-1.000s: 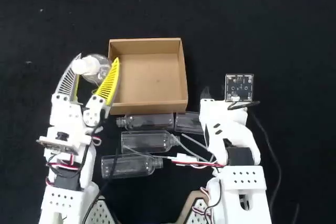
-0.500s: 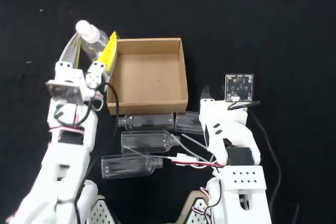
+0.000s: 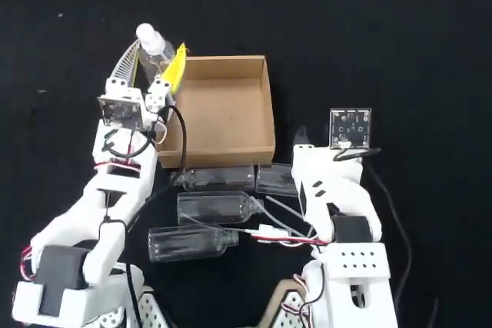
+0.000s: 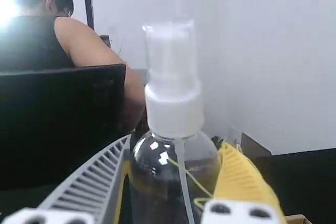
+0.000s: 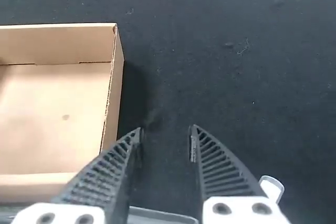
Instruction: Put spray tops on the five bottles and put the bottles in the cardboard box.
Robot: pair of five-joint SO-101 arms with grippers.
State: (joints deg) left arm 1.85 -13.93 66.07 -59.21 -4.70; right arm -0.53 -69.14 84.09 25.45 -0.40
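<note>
Gripping one capped bottle (image 3: 156,50) upright by its body, the left jaws hang just outside the far left corner of the empty box (image 3: 223,113), which lies to their right. Four bare bottles (image 3: 215,207) lie on their sides on the desk (image 3: 400,51) before the box; the right jaws, open and empty, sit nearest them.

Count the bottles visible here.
5: one bottle in the left claw beside the cardboard box; four lying before it, the rightmost partly hidden under the right arm.
</note>
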